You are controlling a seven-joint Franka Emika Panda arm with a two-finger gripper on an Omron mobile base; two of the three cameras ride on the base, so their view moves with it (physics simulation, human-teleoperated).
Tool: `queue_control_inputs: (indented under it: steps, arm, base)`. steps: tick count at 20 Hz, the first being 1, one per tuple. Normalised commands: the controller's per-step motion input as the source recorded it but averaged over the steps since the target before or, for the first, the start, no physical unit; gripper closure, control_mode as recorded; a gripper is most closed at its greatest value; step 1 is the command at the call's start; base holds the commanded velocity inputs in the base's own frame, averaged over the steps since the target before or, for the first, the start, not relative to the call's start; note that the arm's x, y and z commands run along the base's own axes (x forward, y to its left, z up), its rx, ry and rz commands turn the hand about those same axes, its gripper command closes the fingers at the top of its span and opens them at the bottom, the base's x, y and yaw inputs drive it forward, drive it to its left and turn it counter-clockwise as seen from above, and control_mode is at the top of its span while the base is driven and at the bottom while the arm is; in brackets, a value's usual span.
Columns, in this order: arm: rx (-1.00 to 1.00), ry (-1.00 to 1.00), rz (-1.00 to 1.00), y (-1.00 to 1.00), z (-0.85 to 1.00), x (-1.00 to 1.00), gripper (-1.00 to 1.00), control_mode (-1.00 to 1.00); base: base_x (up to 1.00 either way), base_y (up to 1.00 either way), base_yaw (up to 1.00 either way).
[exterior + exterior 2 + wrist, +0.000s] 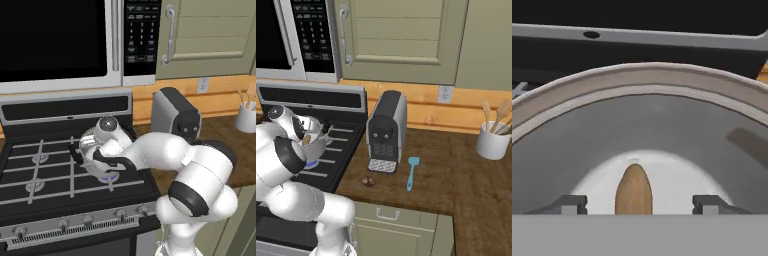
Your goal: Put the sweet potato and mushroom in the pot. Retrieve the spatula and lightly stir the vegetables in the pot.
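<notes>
The steel pot (89,144) stands on the stove's right front burner, and my hand hangs straight over it. In the hand view my gripper (633,202) is open, its two tips wide apart just above the pot's floor (677,170). The sweet potato (633,189), a brown oval, lies on that floor between the tips, touching neither. The mushroom (369,182), small and dark brown, lies on the wooden counter in front of the coffee machine. The light blue spatula (412,172) lies flat on the counter just right of it.
A grey coffee machine (387,130) stands on the counter beside the stove (50,175). A white utensil cup (493,142) with wooden tools is at the far right. A microwave (60,40) hangs low over the stove, with cabinets (401,40) to its right.
</notes>
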Motion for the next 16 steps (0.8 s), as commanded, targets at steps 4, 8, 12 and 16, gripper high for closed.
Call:
queue_control_inputs:
  steps: [4,8,12,16]
  arm:
    - [0.0,-0.07,0.0,-0.44,0.72,-0.3,-1.0,-1.0]
    - [0.05,0.02,0.0,-0.49,0.51,-0.16,-1.0,-1.0]
    - [0.09,0.37,0.03,-0.18,-0.37,0.25,-1.0,-1.0]
    - [0.04,0.2,0.14,0.04,-0.57,0.67,-1.0,-1.0]
  base:
    - [0.0,0.0,0.0]
    - [0.0,0.0,0.0]
    - [0.0,0.0,0.0]
    - [0.0,0.0,0.0]
